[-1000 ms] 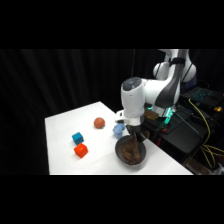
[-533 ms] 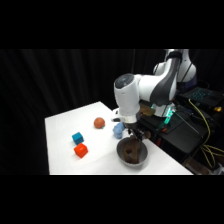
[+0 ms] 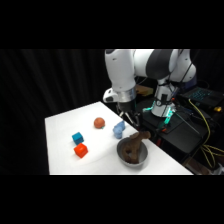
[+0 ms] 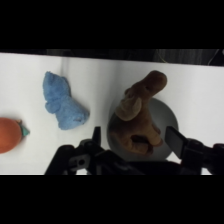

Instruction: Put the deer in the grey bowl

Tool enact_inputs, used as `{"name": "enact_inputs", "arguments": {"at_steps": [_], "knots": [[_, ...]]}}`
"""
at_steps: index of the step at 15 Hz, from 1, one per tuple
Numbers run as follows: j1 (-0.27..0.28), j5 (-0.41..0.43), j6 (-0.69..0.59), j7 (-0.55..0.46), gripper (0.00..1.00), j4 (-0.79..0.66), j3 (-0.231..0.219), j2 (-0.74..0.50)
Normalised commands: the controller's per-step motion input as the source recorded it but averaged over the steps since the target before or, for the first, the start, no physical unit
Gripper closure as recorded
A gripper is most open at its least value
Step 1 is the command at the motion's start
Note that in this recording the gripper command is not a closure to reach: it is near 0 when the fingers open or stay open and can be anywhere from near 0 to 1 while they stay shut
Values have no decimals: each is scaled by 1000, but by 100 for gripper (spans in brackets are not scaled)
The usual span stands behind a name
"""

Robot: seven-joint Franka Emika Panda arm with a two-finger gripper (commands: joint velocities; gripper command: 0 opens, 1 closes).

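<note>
Deer lies in the grey bowl, directly under the tool, head poking over the rim. Tool fingers spread wide, gripping nothing, apparently clear above it. Placement looks done; only retreat left. Blue figure sits beside it on the tabletop.

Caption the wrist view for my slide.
Open gripper above the deer lying in the grey bowl, blue figure beside.

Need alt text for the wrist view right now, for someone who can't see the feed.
The brown deer lies in the grey bowl, one end poking over the rim, right below the open gripper, whose fingers stand on either side of the bowl. On the white table beside the bowl lie a light-blue figure and an orange round object at the picture's edge.
</note>
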Motion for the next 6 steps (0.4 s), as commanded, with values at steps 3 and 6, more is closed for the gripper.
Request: {"name": "enact_inputs", "arguments": {"at_steps": [3,6], "knots": [[-103,5,-179,-156,0,137,-101,-360],[-64,8,-103,-78,0,122,-54,-196]]}}
